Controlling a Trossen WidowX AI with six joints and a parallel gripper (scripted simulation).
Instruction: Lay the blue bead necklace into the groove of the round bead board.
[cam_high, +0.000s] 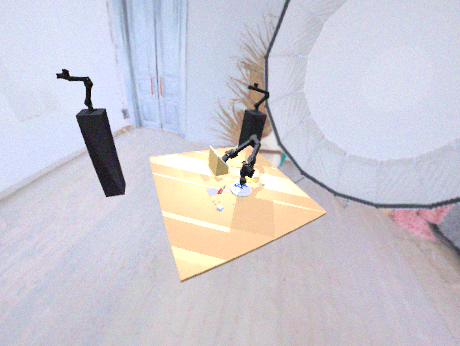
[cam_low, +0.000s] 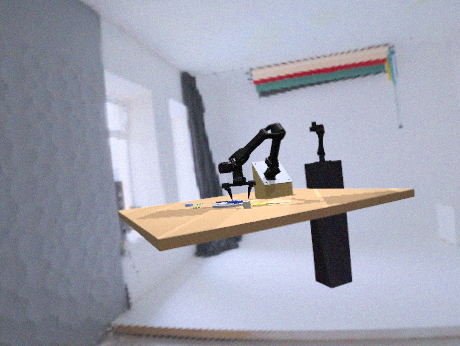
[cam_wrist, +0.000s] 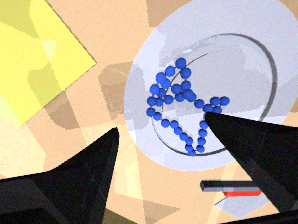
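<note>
So the necklace of round blue beads (cam_wrist: 188, 94) (cam_low: 235, 202) is on the pale round bead board (cam_wrist: 232, 65) (cam_high: 242, 191) (cam_low: 220, 205), but it's bunched up rather than laid round. Most of it is a crumpled clump towards one side, with a loop dipping to a point by the dark curved groove (cam_wrist: 274, 82) and a short tail poking inward. The far arc of the groove has no beads in it at all.

The black two-finger tool (cam_wrist: 161, 123) (cam_high: 243, 182) (cam_low: 240, 197) is spread wide with nothing pinched, one fingertip right by the strand in the wrist view. Can't tell if it's actually touching.

For this step, I'd go for a bead at the inner tail, get one finger either side of the strand, close gently and draw it outward towards the bare arc. Short pulls, low down, then let go and re-grip further along. Yank it and the seated-looking bit probably hops out too.

Further out, a flat yellow square (cam_wrist: 37, 60) lies on the wooden worktop (cam_wrist: 132, 35) (cam_high: 200, 250) (cam_low: 165, 230) beside the board, and a dark bar (cam_wrist: 227, 186) sits off the other edge, so keep the open fingers clear of that.
</note>
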